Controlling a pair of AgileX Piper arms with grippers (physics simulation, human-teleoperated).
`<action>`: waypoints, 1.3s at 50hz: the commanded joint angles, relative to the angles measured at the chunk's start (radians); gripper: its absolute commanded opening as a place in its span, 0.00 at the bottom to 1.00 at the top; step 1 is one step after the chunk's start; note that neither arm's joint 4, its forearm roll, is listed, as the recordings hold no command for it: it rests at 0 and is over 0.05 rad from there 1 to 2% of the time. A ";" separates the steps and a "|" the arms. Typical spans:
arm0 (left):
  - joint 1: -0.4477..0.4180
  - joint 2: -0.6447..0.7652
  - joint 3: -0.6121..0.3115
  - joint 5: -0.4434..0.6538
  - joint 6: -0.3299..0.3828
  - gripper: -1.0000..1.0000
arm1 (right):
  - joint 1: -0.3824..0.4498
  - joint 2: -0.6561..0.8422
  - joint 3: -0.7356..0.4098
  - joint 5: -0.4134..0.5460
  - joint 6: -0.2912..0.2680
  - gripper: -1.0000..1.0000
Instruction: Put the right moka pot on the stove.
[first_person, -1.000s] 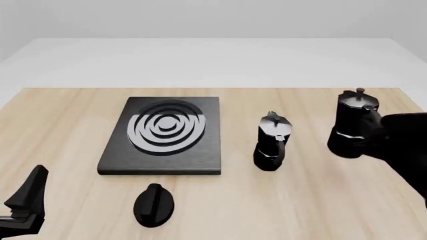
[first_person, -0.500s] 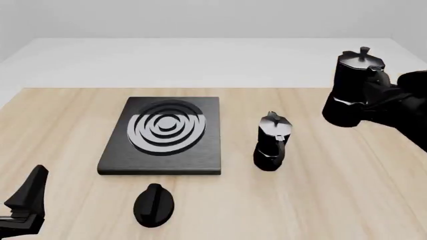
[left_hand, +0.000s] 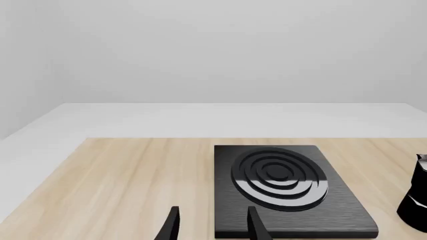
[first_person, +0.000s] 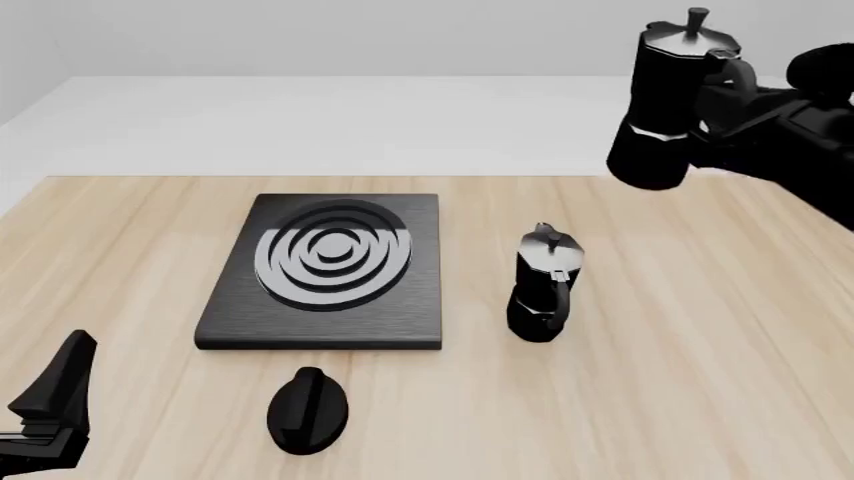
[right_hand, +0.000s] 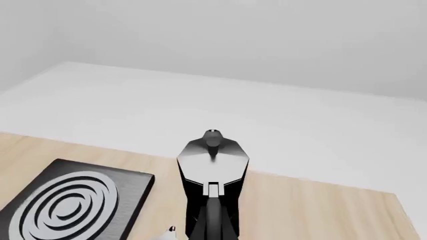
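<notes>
Presently the right moka pot (first_person: 671, 105) is held well clear of the counter (first_person: 694, 380), upright, its long axis near vertical, clamped at the handle side by the right end effector (first_person: 731, 100). The stove (first_person: 324, 270) lies forward-left of it and lower, with the other moka pot (first_person: 545, 283) standing between on the counter. The left end effector (left_hand: 212, 227) is nearer the stove, fingers apart and holding nothing. The right wrist view alone shows the lid from above; the front view alone shows the lift height and the knob (first_person: 308, 409).
</notes>
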 joint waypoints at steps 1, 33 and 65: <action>0.000 0.000 0.000 0.000 0.000 1.00 | 0.090 0.038 -0.103 -0.010 -0.003 0.00; 0.000 0.000 0.000 0.000 0.000 1.00 | 0.334 0.330 -0.355 -0.051 -0.058 0.00; 0.000 0.000 0.000 0.000 0.000 1.00 | 0.499 0.580 -0.508 -0.131 -0.009 0.00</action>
